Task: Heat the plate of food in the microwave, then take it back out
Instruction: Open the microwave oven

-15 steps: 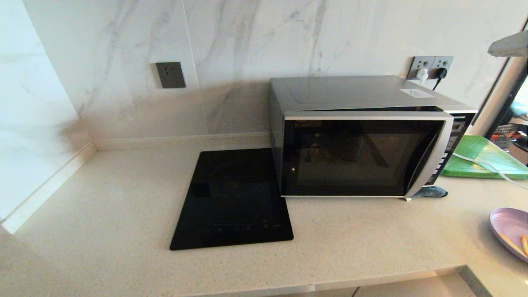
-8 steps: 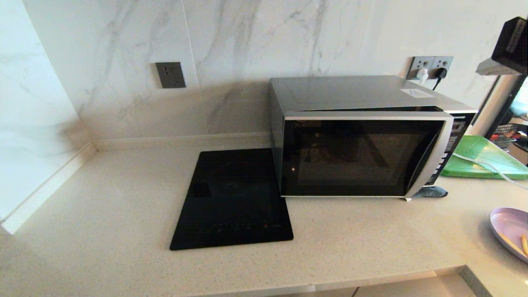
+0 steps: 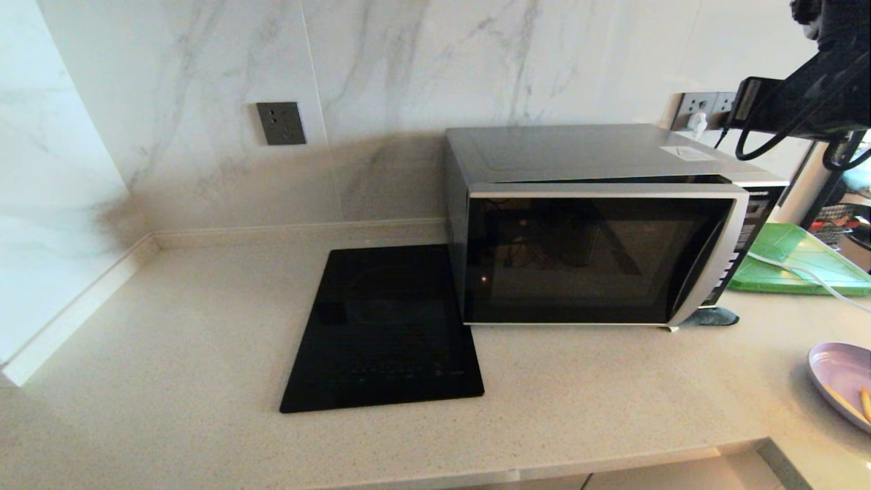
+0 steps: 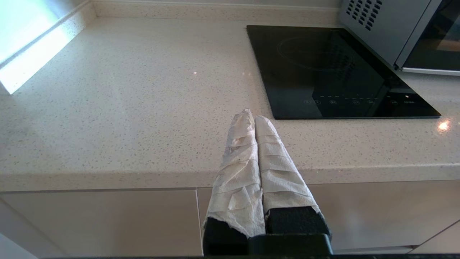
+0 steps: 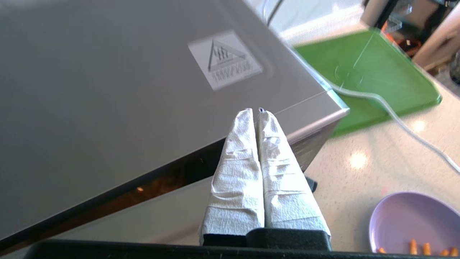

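The silver-grey microwave (image 3: 592, 258) stands at the back right of the counter, its dark glass door slightly ajar with a gap along the top. The lilac plate of food (image 3: 844, 381) lies on the counter at the far right, cut off by the view's edge, with a few yellow sticks on it. My right gripper (image 5: 254, 110) is shut and empty, hovering above the front right corner of the microwave's top (image 5: 107, 90), with the plate (image 5: 413, 223) below and to the side. My left gripper (image 4: 251, 116) is shut and parked low at the counter's front edge.
A flat black cooktop (image 3: 388, 327) lies left of the microwave. A green tray (image 3: 796, 262) with a white cable (image 3: 810, 275) across it sits to the microwave's right. My right arm (image 3: 810, 95) hangs high at the top right, near the wall sockets.
My right arm has lowered and swung into the top right of the head view, toward the microwave's right end. The microwave, plate and left arm have not moved.
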{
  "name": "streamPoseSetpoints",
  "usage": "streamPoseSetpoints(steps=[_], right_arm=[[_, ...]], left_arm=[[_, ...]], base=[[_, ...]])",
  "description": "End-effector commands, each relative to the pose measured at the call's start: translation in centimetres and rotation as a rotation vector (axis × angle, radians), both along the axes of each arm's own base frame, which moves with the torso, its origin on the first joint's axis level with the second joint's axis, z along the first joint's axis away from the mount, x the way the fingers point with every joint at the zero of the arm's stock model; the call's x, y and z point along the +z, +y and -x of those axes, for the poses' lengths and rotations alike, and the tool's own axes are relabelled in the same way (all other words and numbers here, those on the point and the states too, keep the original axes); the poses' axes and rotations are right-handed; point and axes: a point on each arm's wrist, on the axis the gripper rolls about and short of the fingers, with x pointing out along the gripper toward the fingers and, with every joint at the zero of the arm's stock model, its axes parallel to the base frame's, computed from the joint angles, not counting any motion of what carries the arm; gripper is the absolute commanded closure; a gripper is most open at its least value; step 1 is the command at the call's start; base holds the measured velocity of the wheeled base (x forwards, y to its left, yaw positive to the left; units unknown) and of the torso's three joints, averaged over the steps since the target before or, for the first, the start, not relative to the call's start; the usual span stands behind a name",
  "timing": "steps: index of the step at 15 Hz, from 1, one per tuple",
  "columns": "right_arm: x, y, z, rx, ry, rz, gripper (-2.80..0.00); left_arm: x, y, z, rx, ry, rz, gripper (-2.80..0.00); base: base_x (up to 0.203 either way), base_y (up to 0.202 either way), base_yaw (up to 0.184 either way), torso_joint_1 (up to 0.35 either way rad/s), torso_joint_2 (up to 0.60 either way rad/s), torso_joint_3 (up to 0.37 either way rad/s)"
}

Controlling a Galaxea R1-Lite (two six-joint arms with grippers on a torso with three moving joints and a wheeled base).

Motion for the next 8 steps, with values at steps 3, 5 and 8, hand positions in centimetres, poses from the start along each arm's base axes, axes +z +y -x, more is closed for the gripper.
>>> streamPoseSetpoints(steps=[3,5,8], right_arm=[[-3.7,-0.3,-4.1,-0.018,0.063,0.001,0.00],[-4.1,-0.2,-4.3,-0.016,0.072,0.001,0.00],[-4.5,-0.2,-4.4,-0.009,0.100,-0.002,0.00]], left_arm=[[0.0,0.0,0.0,0.002,-0.001,0.001,0.00],[0.0,0.0,0.0,0.002,-0.001,0.001,0.00],[0.0,0.0,0.0,0.001,-0.001,0.001,0.00]], base=[[0.000,0.000,0.000,0.000,0.00,0.000],[0.000,0.000,0.000,0.000,0.00,0.000],[0.000,0.000,0.000,0.000,0.00,0.000]])
